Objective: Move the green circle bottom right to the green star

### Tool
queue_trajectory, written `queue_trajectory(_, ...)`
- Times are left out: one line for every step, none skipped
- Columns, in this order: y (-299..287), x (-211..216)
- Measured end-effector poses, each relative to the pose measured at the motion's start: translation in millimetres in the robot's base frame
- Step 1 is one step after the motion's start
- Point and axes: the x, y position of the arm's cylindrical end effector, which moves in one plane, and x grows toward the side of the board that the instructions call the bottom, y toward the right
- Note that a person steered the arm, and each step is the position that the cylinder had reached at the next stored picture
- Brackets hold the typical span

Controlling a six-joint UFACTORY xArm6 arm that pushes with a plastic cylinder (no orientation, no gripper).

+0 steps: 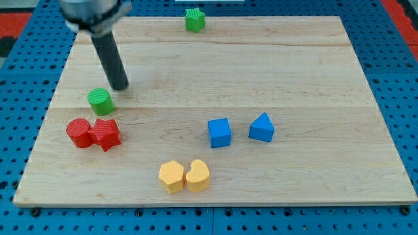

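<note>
The green circle (100, 101) lies at the board's left side, in the view's left middle. The green star (194, 19) sits at the board's top edge, a little left of centre. My tip (120, 87) is the lower end of the dark rod, which leans in from the view's top left. The tip rests just above and to the right of the green circle, close to it, with a narrow gap.
A red circle (78, 132) and a red star (105, 134) touch just below the green circle. A blue cube (219, 132) and a blue triangular block (262, 127) sit right of centre. Two yellow blocks (172, 176) (198, 175) lie near the bottom. The wooden board (274, 72) ends in blue pegboard.
</note>
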Motion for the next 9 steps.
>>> queue_trajectory(-81.0,4.1)
queue_trajectory(-115.5,61.5)
queue_trajectory(-90.3,91.1)
queue_trajectory(-32.0,86.6)
queue_trajectory(41.4,57.9)
queue_trajectory(83.6,33.8)
queue_trajectory(101.4,-1.4)
queue_trajectory(131.5,27.8)
queue_trajectory(132.6,11.6)
